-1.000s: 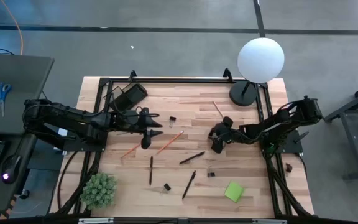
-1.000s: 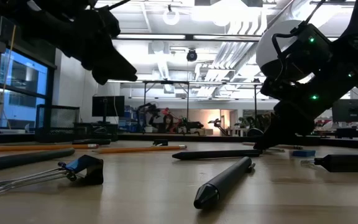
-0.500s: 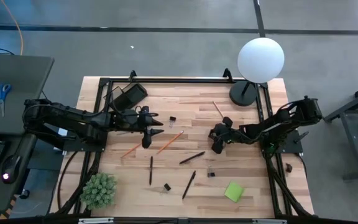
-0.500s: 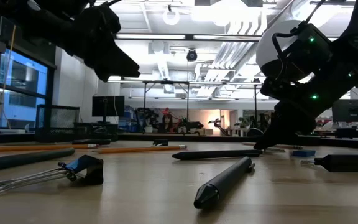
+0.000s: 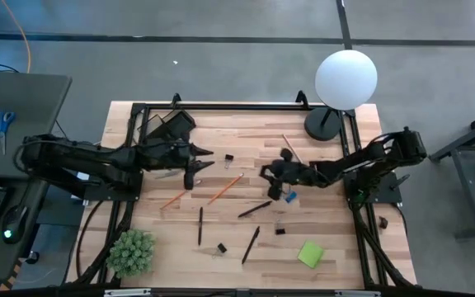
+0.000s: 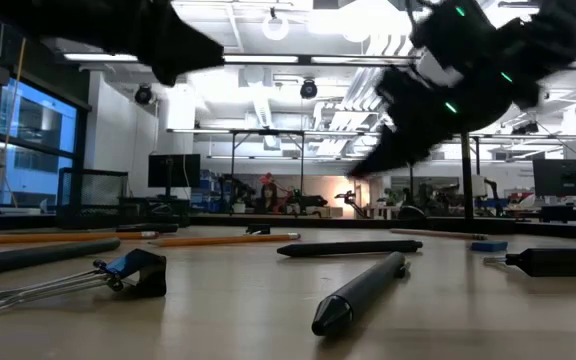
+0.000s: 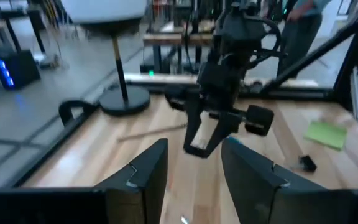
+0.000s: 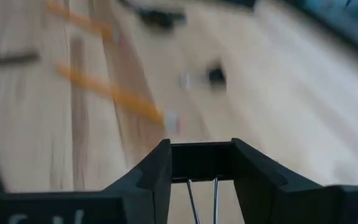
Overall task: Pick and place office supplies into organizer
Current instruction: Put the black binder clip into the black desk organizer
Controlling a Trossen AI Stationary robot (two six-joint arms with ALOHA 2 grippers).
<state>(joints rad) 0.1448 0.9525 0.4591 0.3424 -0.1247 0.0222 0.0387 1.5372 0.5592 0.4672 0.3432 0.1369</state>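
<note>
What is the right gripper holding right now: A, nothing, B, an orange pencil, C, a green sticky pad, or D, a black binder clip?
D: in the right wrist view the right gripper has a black binder clip clamped between its fingers, the wire handles hanging below.

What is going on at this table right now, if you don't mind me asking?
The right gripper is shut on a black binder clip and holds it above the middle of the wooden table. The left gripper is open, hanging near the small black rectangular organizer at the far left. Orange pencils, black pens, a blue eraser and a green sticky-note pad lie loose on the table.
</note>
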